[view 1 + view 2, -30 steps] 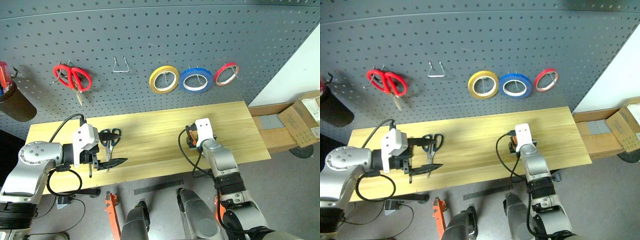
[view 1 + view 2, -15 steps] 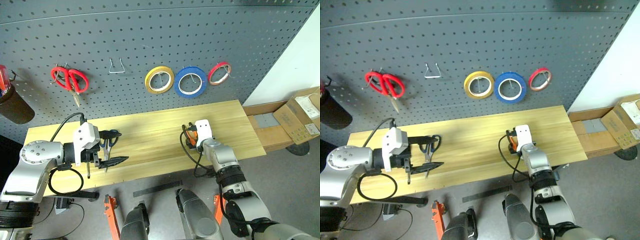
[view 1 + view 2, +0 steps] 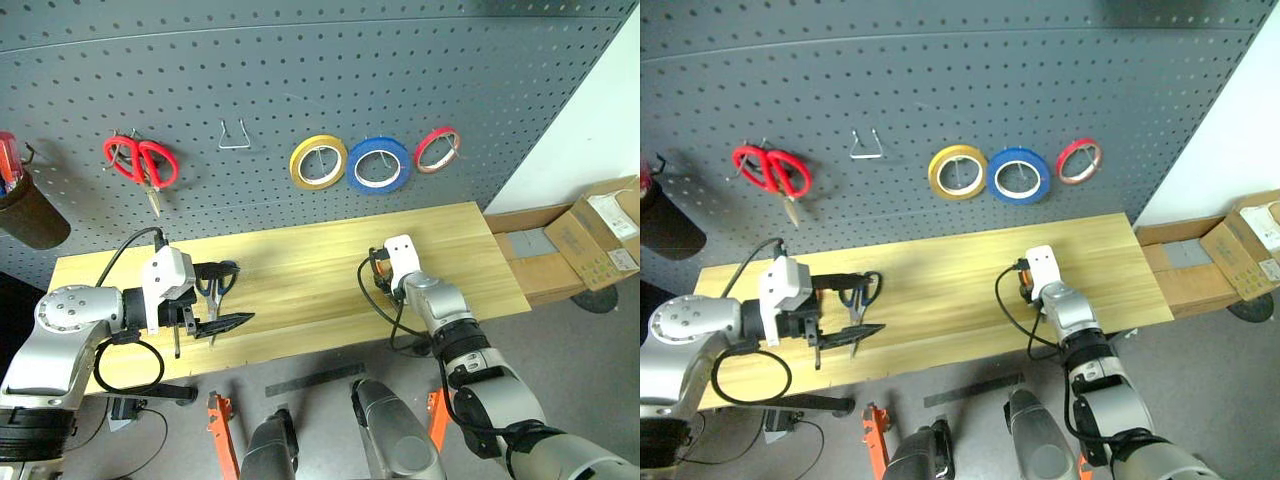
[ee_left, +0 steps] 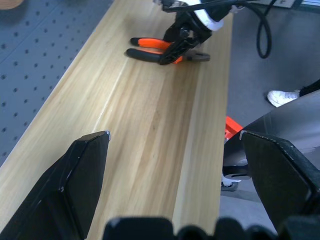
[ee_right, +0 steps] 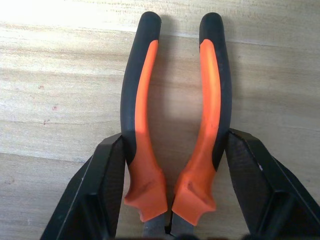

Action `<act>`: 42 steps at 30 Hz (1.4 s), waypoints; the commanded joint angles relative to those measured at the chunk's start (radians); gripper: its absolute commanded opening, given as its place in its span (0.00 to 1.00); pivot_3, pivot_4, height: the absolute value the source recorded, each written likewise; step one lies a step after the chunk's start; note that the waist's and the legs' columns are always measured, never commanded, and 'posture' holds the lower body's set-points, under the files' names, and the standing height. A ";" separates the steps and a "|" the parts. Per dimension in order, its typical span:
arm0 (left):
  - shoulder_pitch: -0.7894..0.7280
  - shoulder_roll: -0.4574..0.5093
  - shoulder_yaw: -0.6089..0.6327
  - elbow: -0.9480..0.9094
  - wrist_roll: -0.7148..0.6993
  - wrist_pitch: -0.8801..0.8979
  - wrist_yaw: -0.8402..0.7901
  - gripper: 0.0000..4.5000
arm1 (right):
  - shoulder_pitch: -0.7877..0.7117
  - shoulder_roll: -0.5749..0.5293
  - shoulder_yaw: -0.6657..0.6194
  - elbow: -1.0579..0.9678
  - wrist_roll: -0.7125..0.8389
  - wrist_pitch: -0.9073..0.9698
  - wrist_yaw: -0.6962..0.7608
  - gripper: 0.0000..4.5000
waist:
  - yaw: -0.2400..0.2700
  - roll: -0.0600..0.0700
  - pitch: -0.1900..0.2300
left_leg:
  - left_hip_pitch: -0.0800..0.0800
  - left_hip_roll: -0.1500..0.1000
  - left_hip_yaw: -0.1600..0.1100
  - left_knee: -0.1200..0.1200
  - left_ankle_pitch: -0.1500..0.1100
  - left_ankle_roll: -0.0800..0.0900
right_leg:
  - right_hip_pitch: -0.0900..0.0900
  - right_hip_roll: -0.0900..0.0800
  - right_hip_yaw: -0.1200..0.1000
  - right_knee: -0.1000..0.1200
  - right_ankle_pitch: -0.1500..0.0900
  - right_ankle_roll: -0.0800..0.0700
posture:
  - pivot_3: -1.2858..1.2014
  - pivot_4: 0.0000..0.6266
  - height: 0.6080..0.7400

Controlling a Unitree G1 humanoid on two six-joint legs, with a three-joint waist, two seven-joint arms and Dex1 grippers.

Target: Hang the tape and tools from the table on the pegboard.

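The right gripper (image 5: 170, 195) has its two black fingers (image 5: 95, 195) on both sides of the pliers with orange-and-black handles (image 5: 175, 115), which lie flat on the long table of light yellowish wood (image 3: 300, 265). Each finger touches the outside of one handle near the joint, so the fingers look closed on the pliers, about half open. The handle ends point away from the fingers; I judge this grip near the joint leaves them free to go over a hook.

The left gripper (image 4: 175, 190) is fully open and holds nothing. The scissors with dark blue-black handles (image 3: 218, 283) lie on the table just beside its fingers, so it seems to wait.

The flat blue ring-shaped roll of tape (image 3: 378, 164) already hangs on the dark grey pegboard (image 3: 300, 70), between a yellow roll (image 3: 319, 160) and a thinner red roll (image 3: 438, 148).
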 commanded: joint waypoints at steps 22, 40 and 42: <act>0.276 -0.115 0.537 -0.170 -0.158 0.049 0.275 1.00 | -0.166 0.236 0.190 -0.677 0.191 -0.091 0.194 0.55 | 0.090 0.001 0.001 | -0.001 0.011 0.003 0.000 0.000 0.000 | -0.004 0.004 -0.001 -0.001 0.001 -0.003 | 0.46 0.43 1.00; 0.143 -0.130 0.426 -0.184 -0.141 0.035 0.345 1.00 | -0.780 0.327 0.052 0.165 0.208 -0.786 0.059 0.55 | 0.131 0.000 0.002 | -0.006 0.015 0.003 -0.002 0.000 -0.001 | -0.010 0.012 -0.003 -0.001 0.006 -0.013 | 0.47 0.43 1.00; 0.130 -0.129 0.412 -0.181 -0.137 0.034 0.347 1.00 | -0.822 0.335 0.034 0.243 0.206 -0.856 0.034 0.55 | 0.137 0.000 0.002 | -0.008 0.015 0.003 -0.001 0.000 -0.001 | -0.012 0.012 -0.003 -0.001 0.006 -0.013 | 0.47 0.43 1.00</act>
